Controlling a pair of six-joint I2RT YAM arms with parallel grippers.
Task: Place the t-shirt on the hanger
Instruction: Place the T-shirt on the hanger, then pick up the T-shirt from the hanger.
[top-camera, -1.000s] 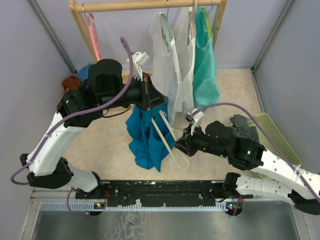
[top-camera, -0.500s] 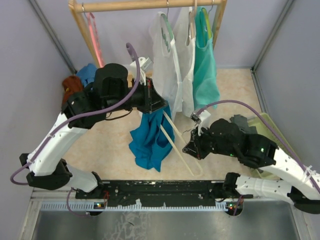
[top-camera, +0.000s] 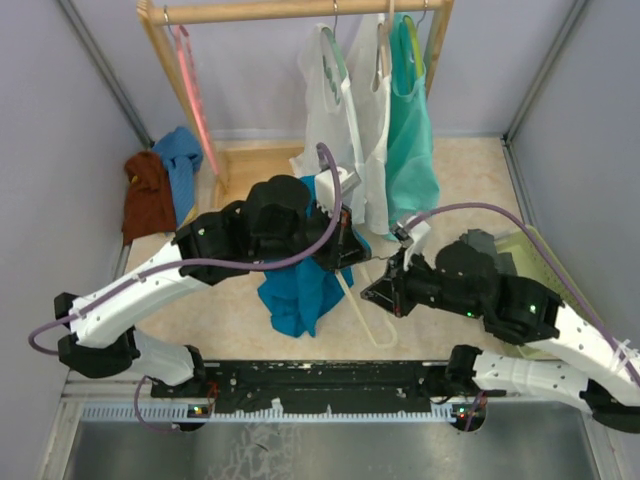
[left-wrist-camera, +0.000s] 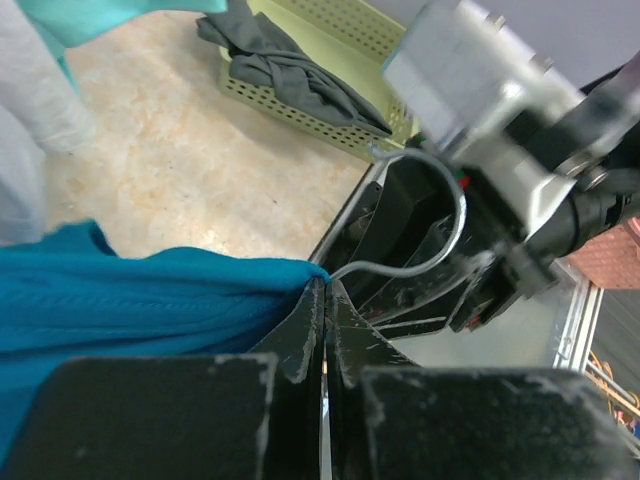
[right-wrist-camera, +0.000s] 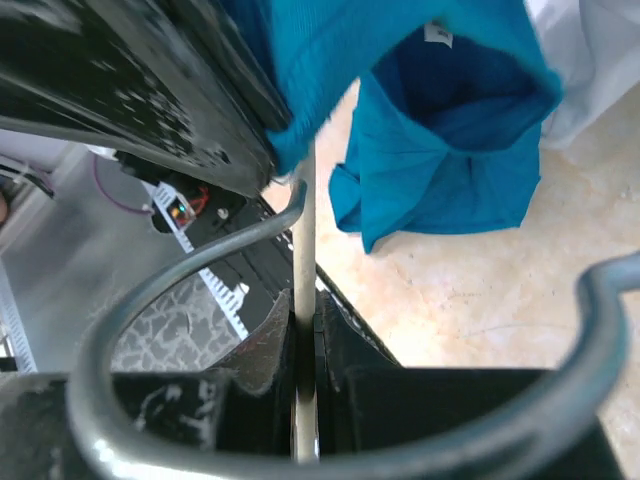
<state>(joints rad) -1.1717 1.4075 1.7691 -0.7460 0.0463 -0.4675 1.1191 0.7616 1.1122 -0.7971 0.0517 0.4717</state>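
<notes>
- Beige tabletop (top-camera: 470, 180) between pale grey walls, with a wooden rack (top-camera: 300, 10) at the far side carrying white tops and a mint-green top (top-camera: 410, 130). A green basket (top-camera: 545, 270) lies out beyond the right arm.
- The left gripper (top-camera: 345, 250) has its jaws pressed together on an edge of the t-shirt (top-camera: 300, 290). In its wrist view a fold of teal cloth runs right into the fingertips (left-wrist-camera: 312, 310), and the rest hangs below the hand in a loose bunch.
- The right gripper (top-camera: 385, 290) is clamped on the hanger (top-camera: 372, 335), its jaws nipping the thin cream bar just under the wire hook (right-wrist-camera: 200, 260). The bar slants down and away beneath the hand.
- The two hands are close, and the hook curls just in front of the left fingertips.
- The shirt looks light, soft and limp. It will likely sag and fold wherever it is not held, so a single pinch gives little control of the neck opening. A hold at the collar or shoulder seam, near the white label (right-wrist-camera: 437, 33), seems best.
- The hanger looks stiff, light and smooth. It may twist in so narrow a grip, and cloth could slide off its arm.
</notes>
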